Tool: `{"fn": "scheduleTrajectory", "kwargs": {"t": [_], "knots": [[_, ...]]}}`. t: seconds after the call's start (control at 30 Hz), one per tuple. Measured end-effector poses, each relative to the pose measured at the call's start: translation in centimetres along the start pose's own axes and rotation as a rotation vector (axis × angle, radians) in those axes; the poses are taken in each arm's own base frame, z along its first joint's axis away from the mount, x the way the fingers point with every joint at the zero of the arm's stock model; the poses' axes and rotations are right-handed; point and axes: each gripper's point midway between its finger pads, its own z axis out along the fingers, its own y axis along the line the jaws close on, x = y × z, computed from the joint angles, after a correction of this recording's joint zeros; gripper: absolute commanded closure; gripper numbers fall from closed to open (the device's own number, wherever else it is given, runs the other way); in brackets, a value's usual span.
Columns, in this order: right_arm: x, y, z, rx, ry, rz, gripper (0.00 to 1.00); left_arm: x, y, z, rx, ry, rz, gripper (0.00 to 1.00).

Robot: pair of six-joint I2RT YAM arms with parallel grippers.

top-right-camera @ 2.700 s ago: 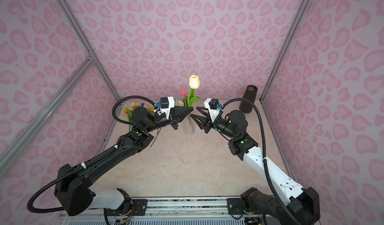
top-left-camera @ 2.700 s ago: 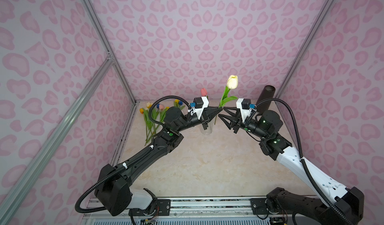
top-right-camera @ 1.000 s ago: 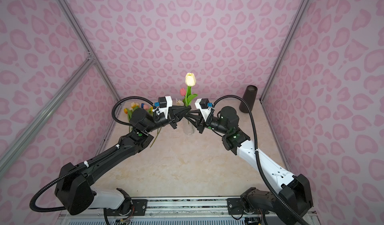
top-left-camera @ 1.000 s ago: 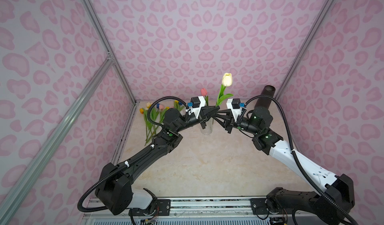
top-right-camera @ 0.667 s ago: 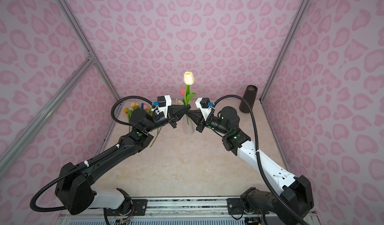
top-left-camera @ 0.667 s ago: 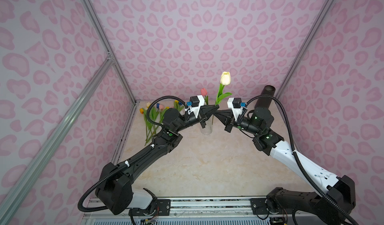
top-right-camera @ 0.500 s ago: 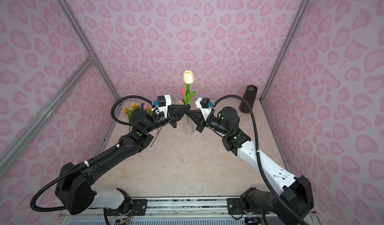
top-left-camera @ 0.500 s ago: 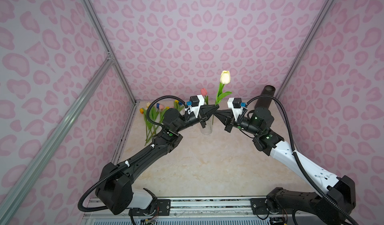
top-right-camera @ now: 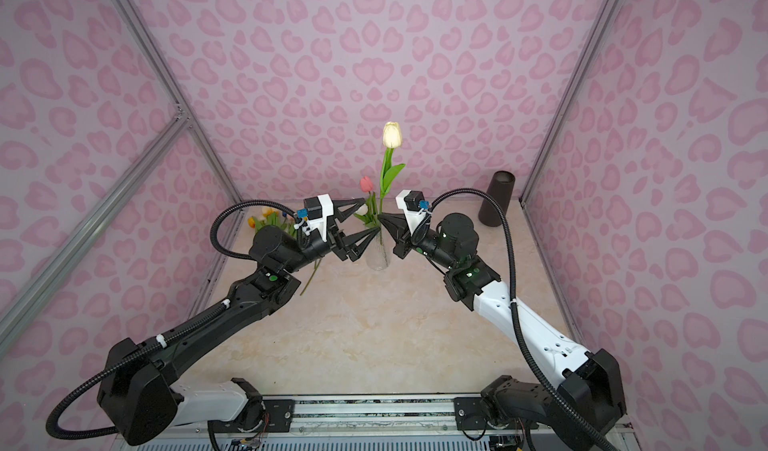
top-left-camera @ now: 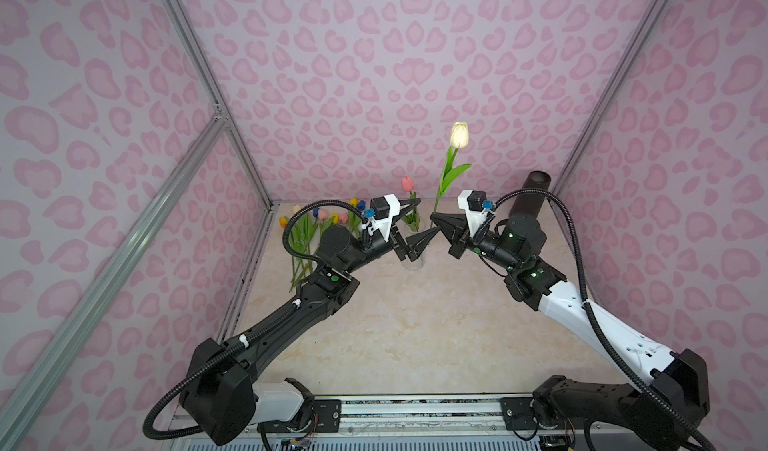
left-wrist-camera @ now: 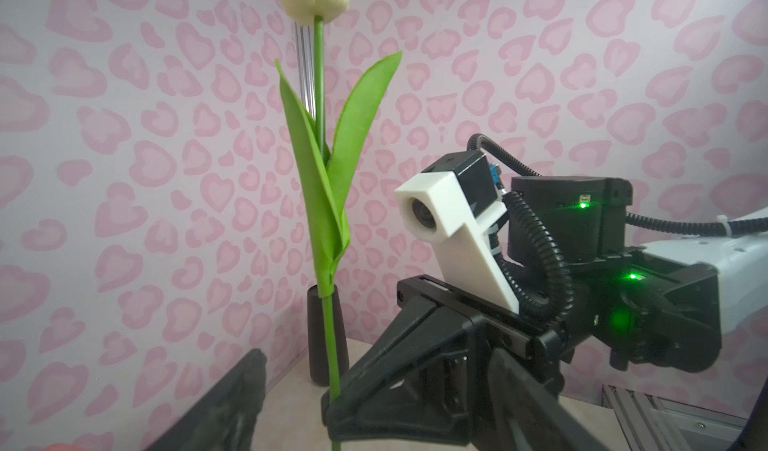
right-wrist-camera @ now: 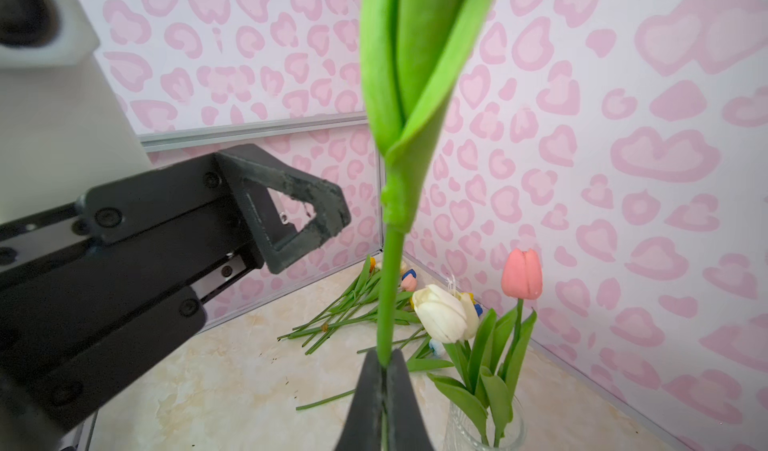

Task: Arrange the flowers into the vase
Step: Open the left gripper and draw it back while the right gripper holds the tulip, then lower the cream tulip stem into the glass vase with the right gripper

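Note:
A cream-white tulip (top-left-camera: 459,135) (top-right-camera: 392,134) stands upright in the air, and my right gripper (top-left-camera: 434,219) (top-right-camera: 382,218) (right-wrist-camera: 384,370) is shut on its green stem (right-wrist-camera: 390,282) low down. My left gripper (top-left-camera: 422,220) (top-right-camera: 369,217) is open, its fingers (left-wrist-camera: 232,399) standing apart on either side of the stem without touching it. Just below stands the clear glass vase (top-left-camera: 413,259) (top-right-camera: 378,257) (right-wrist-camera: 457,428), holding a pink tulip (right-wrist-camera: 521,274) and a white tulip (right-wrist-camera: 444,314). More flowers (top-left-camera: 316,220) (right-wrist-camera: 345,311) lie in a pile at the back left.
A dark tapered cylinder (top-left-camera: 534,193) (top-right-camera: 496,199) stands in the back right corner. Pink patterned walls with metal posts close in the marble tabletop (top-left-camera: 415,324) on three sides. The two arms meet nose to nose above the vase.
My right gripper has closed on the cream tulip's stem. My left gripper, shut on that stem before, has opened and let go. The tulip now stands somewhat higher.

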Motion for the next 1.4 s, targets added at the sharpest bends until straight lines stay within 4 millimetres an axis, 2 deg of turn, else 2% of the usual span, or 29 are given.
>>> {"fn": "scheduleTrajectory", "kwargs": {"t": [0.1, 0.33, 0.43, 0.57, 0.7, 0.8, 0.97, 1.07, 1.4], "knots": [[0.1, -1.1, 0.3, 0.029, -0.009, -0.005, 1.0, -0.4, 0.3, -1.4, -0.046, -0.009, 0.026, 0.15], [2.4, -7.0, 1.8, 0.181, -0.004, 0.014, 1.0, -2.0, 0.8, -5.1, -0.184, -0.048, 0.097, 0.13], [2.5, -8.8, 2.9, 0.221, -0.023, 0.024, 1.0, -2.0, 1.4, -7.2, -0.281, -0.058, 0.121, 0.1], [2.8, -9.7, 4.7, 0.217, -0.056, 0.024, 1.0, -0.7, 3.1, -9.7, -0.427, -0.027, 0.136, 0.08], [4.8, -11.0, 6.0, 0.237, -0.044, 0.043, 1.0, 1.5, 4.6, -11.3, -0.532, 0.045, 0.131, 0.08], [5.7, -11.6, 6.6, 0.247, -0.059, 0.047, 1.0, 2.6, 5.1, -11.7, -0.561, 0.085, 0.127, 0.08], [6.5, -11.8, 7.3, 0.239, -0.079, 0.039, 1.0, 3.0, 5.7, -11.5, -0.581, 0.104, 0.126, 0.08], [6.9, -11.5, 7.6, 0.231, -0.084, 0.036, 1.0, 3.0, 6.0, -11.0, -0.581, 0.107, 0.126, 0.08], [10.8, -10.2, 8.0, 0.212, 0.001, -0.013, 1.0, 3.4, 6.2, -10.6, -0.578, 0.12, 0.122, 0.08]]}}
